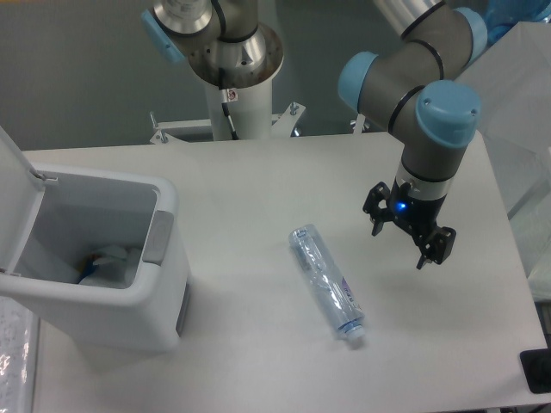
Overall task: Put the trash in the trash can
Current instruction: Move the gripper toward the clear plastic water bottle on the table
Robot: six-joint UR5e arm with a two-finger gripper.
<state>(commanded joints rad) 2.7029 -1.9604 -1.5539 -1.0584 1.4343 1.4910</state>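
1. Nearest to the camera, the bottle (pixel 326 283) lies flat on the white tabletop (pixel 258 189), a little right of the middle. It is crushed, clear with a bluish tint, and nothing touches it.
2. Its long axis runs diagonally: the white cap end points to the near right, and the base end points to the far left, roughly toward the bin side.
3. At the left stands the bin (pixel 103 267), white and boxy, with its lid (pixel 17 202) swung up, so the mouth is open. Some white and blue rubbish is visible inside. The bin and the bottle are well apart.
4. Farther back and to the right, the gripper (pixel 409 228) hangs above the tabletop with its fingers spread wide and holding nothing.
5. The relation that matters: the bottle lies to the left of the fingers and nearer to the camera, close by but not under them. I judge that the gripper must shift that way and come down over the middle of the bottle.
6. Because the bottle lies diagonally, the fingers should probably close across its narrow width, not along its length.
7. The pick is not yet begun.
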